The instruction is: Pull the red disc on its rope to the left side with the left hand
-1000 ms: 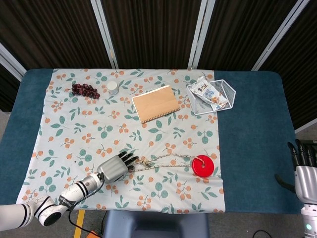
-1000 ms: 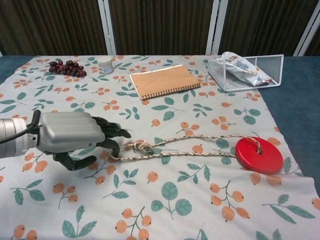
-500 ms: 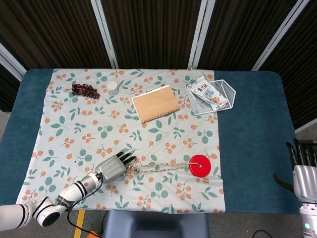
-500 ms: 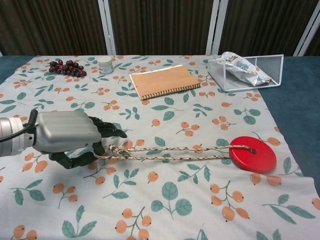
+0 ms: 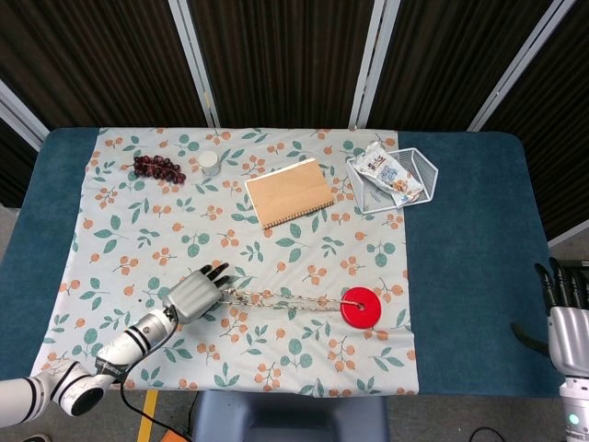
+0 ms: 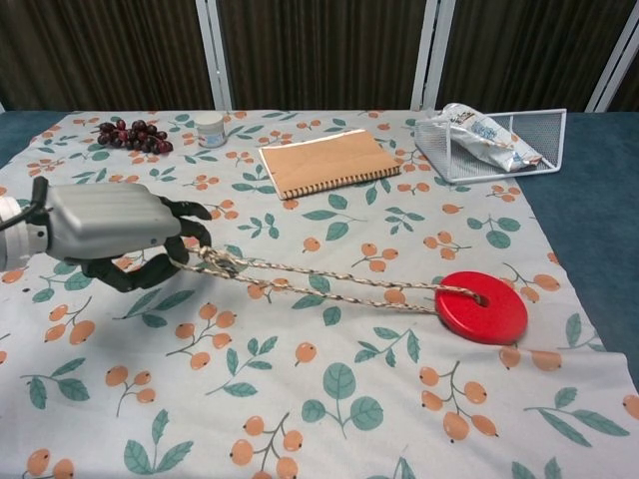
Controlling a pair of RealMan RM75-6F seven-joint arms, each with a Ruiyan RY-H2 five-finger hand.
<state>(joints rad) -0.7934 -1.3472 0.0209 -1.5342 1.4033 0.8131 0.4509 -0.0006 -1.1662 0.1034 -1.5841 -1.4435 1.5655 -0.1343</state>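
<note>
Left hand (image 6: 105, 233) has its fingers clamped on the rope (image 6: 329, 283), which runs taut to the disc (image 6: 481, 306). The disc sits right of centre, near the edge: lots of pulling left. Right hand (image 5: 568, 313) idles far right, fingers apart.

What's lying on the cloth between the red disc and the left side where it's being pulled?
Only the rope. The left hand holds the rope, and otherwise only bare flowered cloth lies left of the red disc.
</note>
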